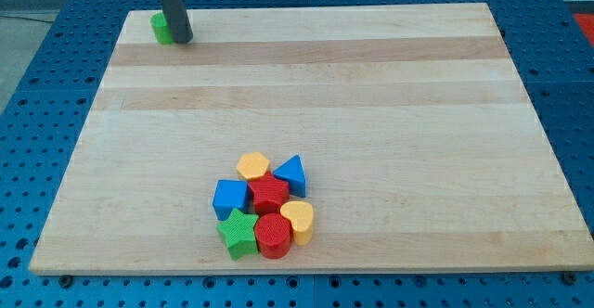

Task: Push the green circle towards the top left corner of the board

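Note:
The green circle sits near the top left corner of the wooden board, partly hidden behind the rod. My tip rests on the board just to the right of the green circle, touching or nearly touching its right side.
A cluster of blocks lies near the view's bottom middle: a yellow hexagon, a blue triangle, a blue cube, a red star, a yellow heart, a red cylinder and a green star.

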You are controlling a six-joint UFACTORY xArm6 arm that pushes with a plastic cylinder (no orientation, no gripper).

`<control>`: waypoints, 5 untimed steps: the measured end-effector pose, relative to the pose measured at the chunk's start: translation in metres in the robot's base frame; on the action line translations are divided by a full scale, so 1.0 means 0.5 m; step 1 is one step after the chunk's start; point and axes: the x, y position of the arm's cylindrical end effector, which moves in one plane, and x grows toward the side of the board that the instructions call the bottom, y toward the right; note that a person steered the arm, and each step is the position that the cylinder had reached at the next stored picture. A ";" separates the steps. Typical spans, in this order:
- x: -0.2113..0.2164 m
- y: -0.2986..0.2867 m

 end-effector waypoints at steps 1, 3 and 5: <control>0.034 -0.017; 0.057 -0.050; -0.005 -0.050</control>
